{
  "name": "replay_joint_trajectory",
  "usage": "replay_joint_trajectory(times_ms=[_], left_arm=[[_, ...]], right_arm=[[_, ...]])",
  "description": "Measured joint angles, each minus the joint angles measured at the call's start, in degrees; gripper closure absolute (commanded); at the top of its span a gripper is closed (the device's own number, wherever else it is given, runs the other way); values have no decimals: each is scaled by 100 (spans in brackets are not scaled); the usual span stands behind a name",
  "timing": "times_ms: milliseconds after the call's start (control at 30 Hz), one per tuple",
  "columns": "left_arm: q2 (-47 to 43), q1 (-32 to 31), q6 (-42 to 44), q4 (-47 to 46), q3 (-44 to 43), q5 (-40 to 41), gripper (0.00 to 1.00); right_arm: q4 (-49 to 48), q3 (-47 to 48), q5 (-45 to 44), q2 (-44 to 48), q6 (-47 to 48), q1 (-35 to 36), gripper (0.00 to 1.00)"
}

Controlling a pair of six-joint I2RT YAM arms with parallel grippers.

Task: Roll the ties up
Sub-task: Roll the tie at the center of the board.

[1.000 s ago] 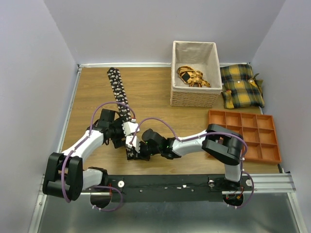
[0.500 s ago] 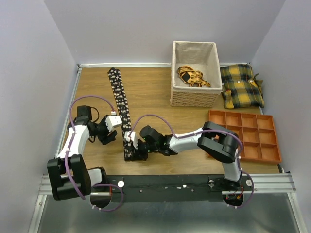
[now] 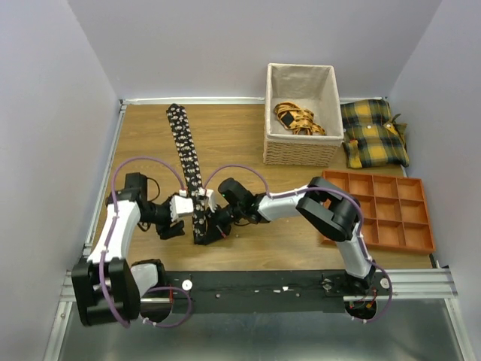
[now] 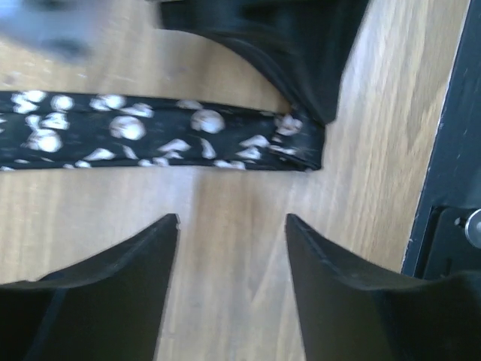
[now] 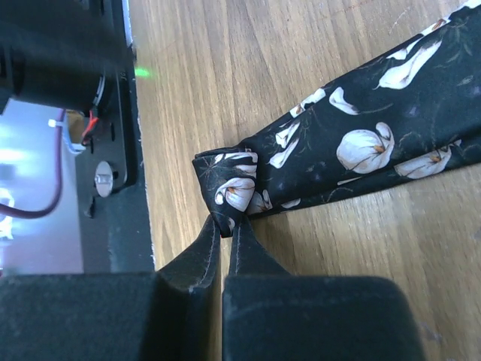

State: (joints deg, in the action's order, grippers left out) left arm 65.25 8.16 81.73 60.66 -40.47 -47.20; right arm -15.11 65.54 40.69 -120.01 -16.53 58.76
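One of the ties [image 3: 186, 154] lies as a long black strip with white flowers, running from the table's far left down to its near end [image 3: 201, 235]. My right gripper [image 5: 226, 223] is shut on a folded corner at that near end of the tie [image 5: 353, 147]; in the top view the right gripper [image 3: 211, 224] sits just right of the strip. My left gripper [image 4: 231, 219] is open over bare wood, with the tie [image 4: 150, 139] lying crosswise just beyond its fingertips. Seen from the top, the left gripper [image 3: 189, 210] is close to the strip's left side.
A wicker basket [image 3: 302, 153] holding orange straps stands at the back. Yellow-and-black plaid cushions [image 3: 373, 134] lie to its right. An orange compartment tray [image 3: 385, 212] sits at the near right. The black mounting rail [image 3: 263, 289] runs along the near edge.
My left gripper drew back left from the tie, its jaws narrowing, then came right again beside it. The right gripper stayed in place, still pinching the tie's end.
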Motion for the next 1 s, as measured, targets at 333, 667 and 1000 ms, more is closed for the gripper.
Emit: replay_joint_trajectory(times_ms=[333,667,1000], left_arm=[[-1257,-1012,-323,-621,949,739,13],[-570,-1982,-824,-1307,1091,990,27],[-74,-2002,-763,-1624,1058,1401,29]], right_arm=[[492,603,610,-413,-761,-151,93],[531,1228,999,-957,-1672,-302,93],[468,1220,994,-997,-2114,-446,92]])
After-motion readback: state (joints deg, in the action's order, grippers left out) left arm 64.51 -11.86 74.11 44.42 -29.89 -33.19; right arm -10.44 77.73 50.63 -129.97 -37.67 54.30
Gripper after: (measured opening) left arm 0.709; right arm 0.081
